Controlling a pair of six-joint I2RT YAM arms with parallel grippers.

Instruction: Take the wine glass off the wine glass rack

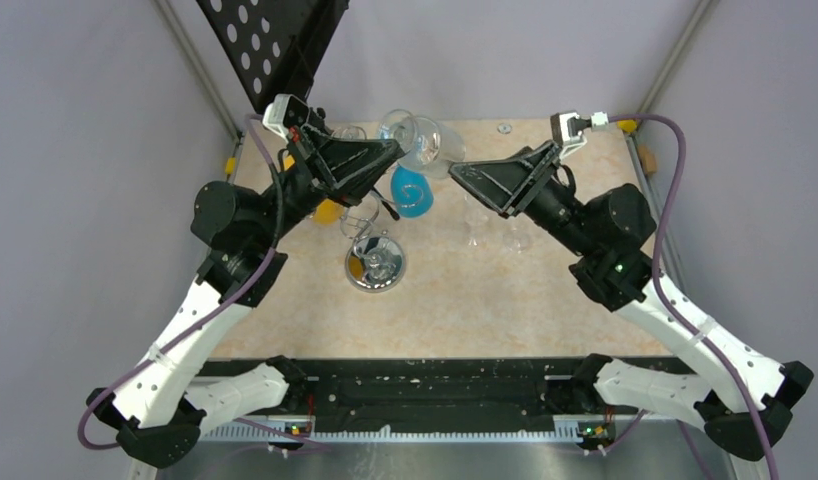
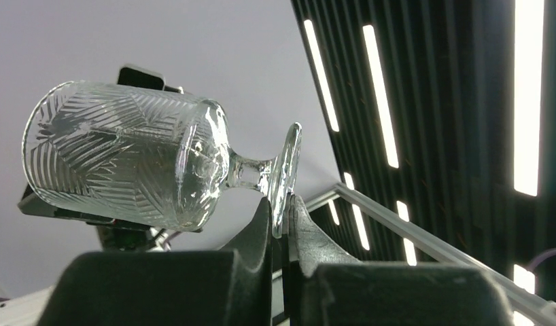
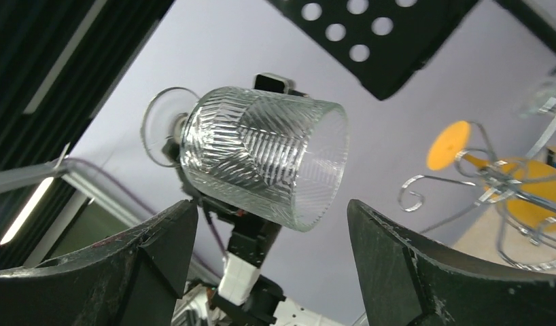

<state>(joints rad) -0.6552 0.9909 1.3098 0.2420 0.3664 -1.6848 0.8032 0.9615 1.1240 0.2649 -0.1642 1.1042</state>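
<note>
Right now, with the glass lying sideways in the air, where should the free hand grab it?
Probably the wine glass by its ribbed bowl, coming from its open mouth end with the right hand spread to either side. The left hand pinches the foot, and the stem is short, leaving little room.

Bright ceiling strips [image 2: 527,95] are blowing out to white; soft even light is falling elsewhere, the glass [image 3: 262,156] glinting

Left jaws pinched tight, right jaws wide
</note>
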